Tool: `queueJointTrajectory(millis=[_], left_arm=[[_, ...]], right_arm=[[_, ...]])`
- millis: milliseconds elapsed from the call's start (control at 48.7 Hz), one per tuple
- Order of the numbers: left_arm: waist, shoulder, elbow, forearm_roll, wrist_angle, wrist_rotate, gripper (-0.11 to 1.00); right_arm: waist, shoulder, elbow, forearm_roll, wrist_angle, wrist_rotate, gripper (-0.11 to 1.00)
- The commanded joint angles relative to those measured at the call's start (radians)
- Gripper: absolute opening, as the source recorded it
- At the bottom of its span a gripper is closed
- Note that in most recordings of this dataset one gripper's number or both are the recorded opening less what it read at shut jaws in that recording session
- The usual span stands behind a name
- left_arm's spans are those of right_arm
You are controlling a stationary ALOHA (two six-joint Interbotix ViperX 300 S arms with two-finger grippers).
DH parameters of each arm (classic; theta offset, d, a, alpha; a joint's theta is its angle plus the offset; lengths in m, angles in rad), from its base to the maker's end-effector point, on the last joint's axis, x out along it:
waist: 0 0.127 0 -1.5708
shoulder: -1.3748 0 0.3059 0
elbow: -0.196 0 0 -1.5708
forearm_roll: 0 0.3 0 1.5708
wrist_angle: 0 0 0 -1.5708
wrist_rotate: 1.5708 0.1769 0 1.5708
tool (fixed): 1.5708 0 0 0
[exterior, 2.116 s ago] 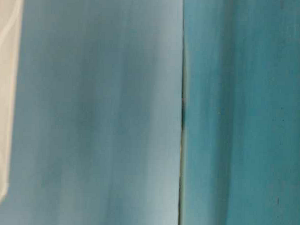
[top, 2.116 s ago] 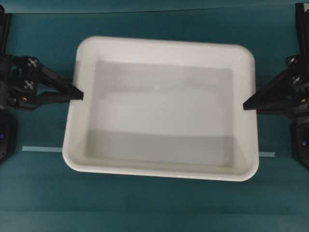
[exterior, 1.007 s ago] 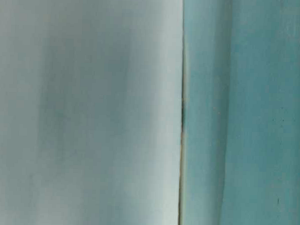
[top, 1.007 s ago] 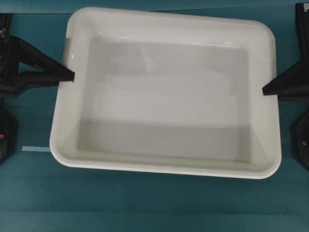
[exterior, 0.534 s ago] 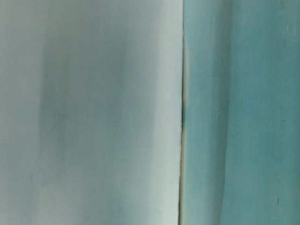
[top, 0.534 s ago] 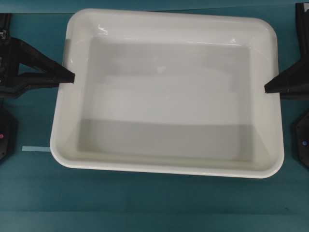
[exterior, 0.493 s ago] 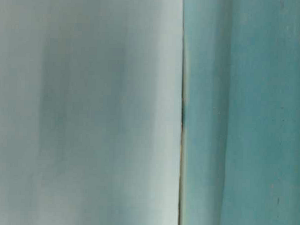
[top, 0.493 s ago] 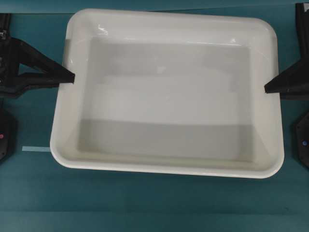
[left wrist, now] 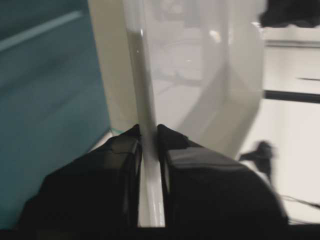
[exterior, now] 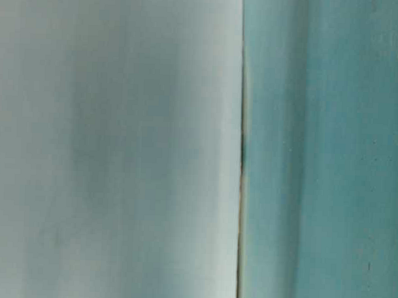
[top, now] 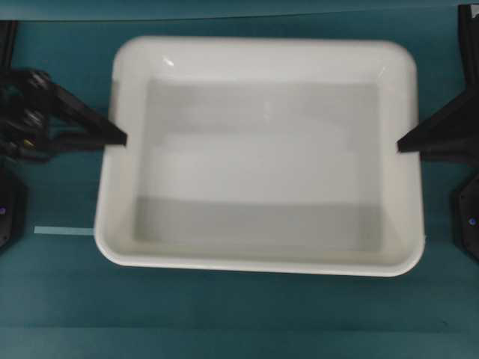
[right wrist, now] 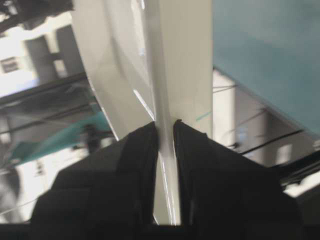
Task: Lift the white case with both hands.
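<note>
The white case (top: 262,157) is a large shallow white tray with a rolled rim, seen in the middle of the overhead view and held above the teal table. My left gripper (top: 121,140) is shut on its left rim. My right gripper (top: 401,145) is shut on its right rim. In the left wrist view the rim (left wrist: 146,100) runs between the two black fingers of the left gripper (left wrist: 148,131). In the right wrist view the rim (right wrist: 162,75) is pinched by the right gripper (right wrist: 165,125). In the table-level view the case is out of sight.
The teal table (top: 239,314) lies all round the case. A pale tape strip (top: 63,230) sits on it at the left, under the case's corner. The black arm bases (top: 7,209) stand at both side edges.
The case rose from the table towards the overhead camera, held by both grippers. In the last half second it shrank and levelled in that view, and both grippers shifted slightly inward.
</note>
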Motion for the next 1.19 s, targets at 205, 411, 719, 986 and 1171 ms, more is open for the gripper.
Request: queueJointTrajectory(millis=[205, 411, 719, 986, 1171], left_arm=[[-0.002, 0.064, 0.126, 0.000, -0.095, 0.002, 0.06], [0.014, 0.089, 0.210, 0.002, -0.144, 0.002, 0.06], [0.023, 0.178, 0.318, 0.002, -0.213, 0.003, 0.06], [0.034, 0.238, 0.373, 0.002, -0.219, 0.003, 0.06], [0.034, 0.272, 0.411, 0.002, -0.219, 0.000, 0.06]], right_arm=[[0.005, 0.067, 0.146, -0.005, -0.100, -0.043, 0.10], [0.025, 0.094, 0.268, -0.005, -0.192, -0.048, 0.10], [0.031, 0.179, 0.368, -0.005, -0.288, -0.106, 0.10], [0.048, 0.308, 0.397, -0.005, -0.311, -0.123, 0.10], [0.049, 0.368, 0.423, -0.005, -0.351, -0.123, 0.10]])
